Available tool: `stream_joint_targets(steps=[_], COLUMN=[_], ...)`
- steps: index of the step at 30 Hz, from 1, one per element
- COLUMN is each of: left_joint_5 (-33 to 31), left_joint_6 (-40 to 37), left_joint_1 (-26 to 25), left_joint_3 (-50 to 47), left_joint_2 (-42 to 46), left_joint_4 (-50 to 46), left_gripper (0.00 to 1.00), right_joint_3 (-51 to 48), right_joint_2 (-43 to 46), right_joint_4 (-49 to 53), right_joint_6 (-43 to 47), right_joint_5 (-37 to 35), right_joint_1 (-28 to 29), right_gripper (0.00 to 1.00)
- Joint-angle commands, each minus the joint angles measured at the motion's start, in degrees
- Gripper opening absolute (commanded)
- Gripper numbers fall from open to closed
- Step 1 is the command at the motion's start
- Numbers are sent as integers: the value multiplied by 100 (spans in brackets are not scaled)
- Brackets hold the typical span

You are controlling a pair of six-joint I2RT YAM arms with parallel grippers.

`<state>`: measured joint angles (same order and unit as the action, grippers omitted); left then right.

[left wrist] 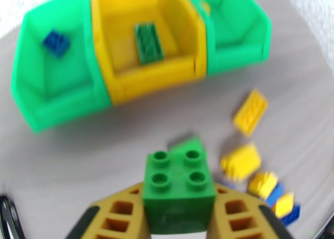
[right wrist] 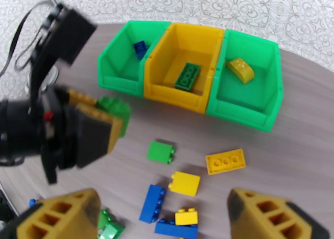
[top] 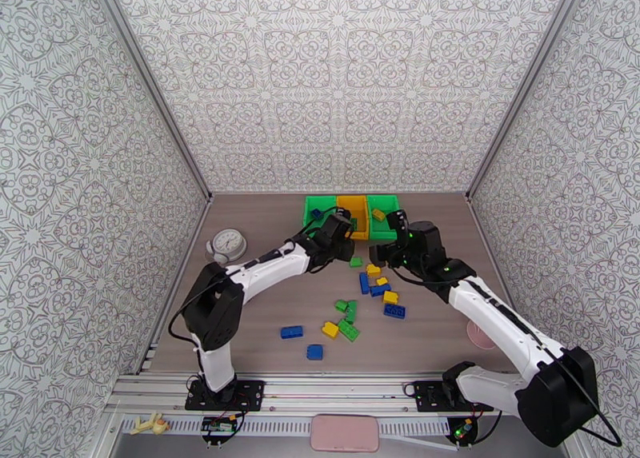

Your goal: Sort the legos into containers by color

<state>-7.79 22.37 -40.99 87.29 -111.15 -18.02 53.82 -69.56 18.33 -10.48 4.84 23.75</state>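
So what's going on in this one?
The left arm has its jaws shut on a small green four-stud plastic brick, short of three plastic bins. The left green bin holds a blue brick, the yellow-orange bin a green brick, the right green bin a yellow brick. The right arm hangs over loose bricks on the table, jaws open.

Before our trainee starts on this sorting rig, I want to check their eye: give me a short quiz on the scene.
1. What does the left gripper hold? A blue brick; B green four-stud brick; C yellow brick.
2. True or false: a dark green brick lies in the yellow-orange bin.
3. Fill in: the jaws of the right gripper stand ____.
Key: 1 B; 2 true; 3 open.
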Motion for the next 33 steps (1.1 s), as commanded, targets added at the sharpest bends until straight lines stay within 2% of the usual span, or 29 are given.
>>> stream_joint_targets(steps=[1, 12, 16, 20, 24, 26, 29, 33], left_joint_5=[15, 183, 242, 365, 429, 464, 638, 850], left_joint_6=[-324, -462, -495, -642, -772, -897, -1119, -1267], left_joint_1=[214, 714, 811, 843, 852, 856, 856, 823], left_joint_3=[712, 2987, 3676, 4091, 4121, 4092, 3810, 2912], left_joint_2=[-528, -2356, -2830, -3020, -2858, -2722, -2372, -1690], left_joint_4=[423, 363, 244, 153, 154, 39, 28, 293], left_gripper=[21, 21, 26, 42, 59, 65, 75, 88], right_joint_3=[73, 244, 234, 215, 238, 222, 173, 70], right_joint_2=[-18, -49, 21, 50, 30, 38, 68, 154], right_joint_4=[-9, 13, 55, 141, 241, 242, 271, 431], right_joint_6=[59, 55, 19, -15, 11, 3, -8, 147], right_joint_5=[-71, -87, -155, -206, -253, -279, -299, -361], right_joint_1=[-95, -264, -274, -290, -300, -301, -301, -338], right_gripper=[83, 83, 83, 84, 84, 84, 84, 84])
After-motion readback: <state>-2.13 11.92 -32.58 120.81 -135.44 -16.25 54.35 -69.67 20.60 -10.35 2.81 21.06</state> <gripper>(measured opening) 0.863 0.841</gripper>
